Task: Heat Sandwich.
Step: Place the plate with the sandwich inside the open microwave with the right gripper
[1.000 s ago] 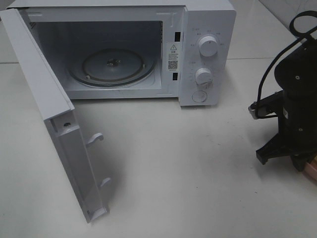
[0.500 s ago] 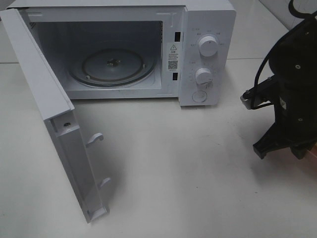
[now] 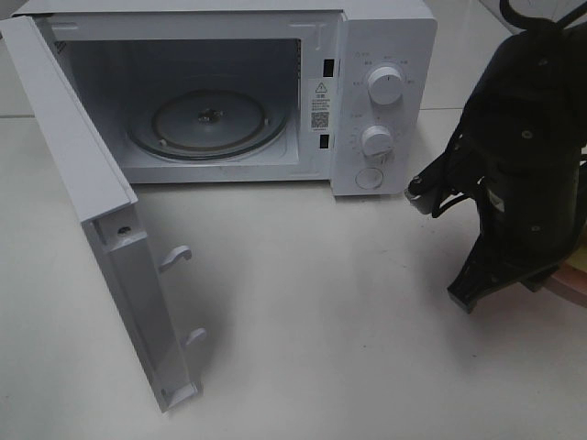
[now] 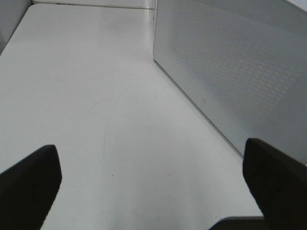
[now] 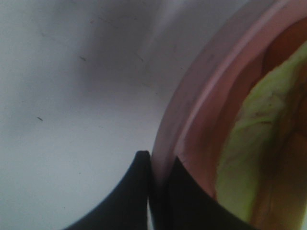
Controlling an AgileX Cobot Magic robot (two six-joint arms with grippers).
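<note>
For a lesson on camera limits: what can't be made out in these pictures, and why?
- Sandwich: in the right wrist view it is blurred and cut off by the edge. In the exterior high view the right arm covers nearly all of it.
- Pink plate: in the exterior high view it is mostly behind that arm and off-frame.
- Microwave dial markings: in the exterior high view they are too small to read.

Microwave (image 3: 385,55) casing: white, smooth, semi-gloss. Turntable (image 3: 206,124): clear glass, shiny. Microwave door (image 4: 230,72): fine dotted mesh face, matt. Bench top (image 3: 321,321): pale, smooth, faintly scratched. Pink plate (image 5: 192,110): smooth, glossy. Right gripper (image 5: 158,159): black, matt.
</note>
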